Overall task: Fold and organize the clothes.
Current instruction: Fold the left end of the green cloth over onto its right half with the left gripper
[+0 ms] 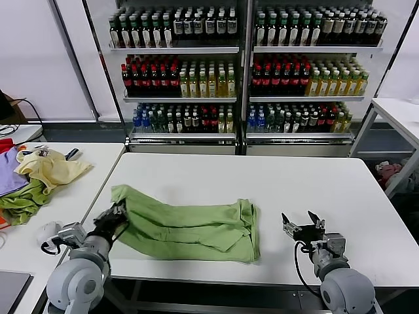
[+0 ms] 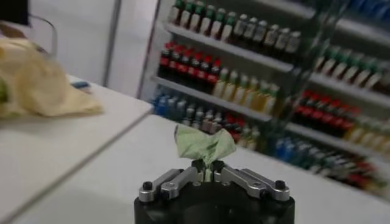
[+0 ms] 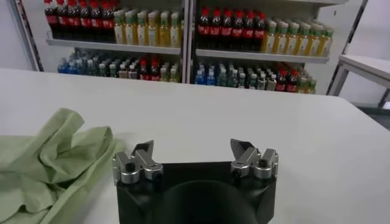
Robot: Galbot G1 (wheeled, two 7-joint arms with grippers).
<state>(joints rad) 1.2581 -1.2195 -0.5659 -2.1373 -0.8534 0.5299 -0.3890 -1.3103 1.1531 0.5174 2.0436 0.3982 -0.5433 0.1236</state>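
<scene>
A light green polo shirt (image 1: pixel 190 226) was seen lying crumpled and partly folded on the near half of a white table (image 1: pixel 275 176), towards its left edge. The left gripper (image 1: pixel 116 214) was found at the shirt's left end, its fingers pressed together on a small tuft of the green fabric, which in the left wrist view (image 2: pixel 204 145) was shown standing up between the fingertips. The right gripper (image 1: pixel 302 225) was held low over the table to the right of the shirt, apart from it, with its fingers (image 3: pixel 141 159) spread wide and nothing between them. One second table (image 1: pixel 78 196) was set just left of the shirt's table; on it a pale yellow garment (image 1: pixel 49 167), a darker green cloth (image 1: pixel 23 203) and a purple cloth (image 1: pixel 8 173) were piled together. Beyond the shirt, two open-fronted shelf units were stood side by side, each with three shelves packed with bottles too many to count. A third table (image 1: pixel 399 111) was partly seen far right of the shirt.
</scene>
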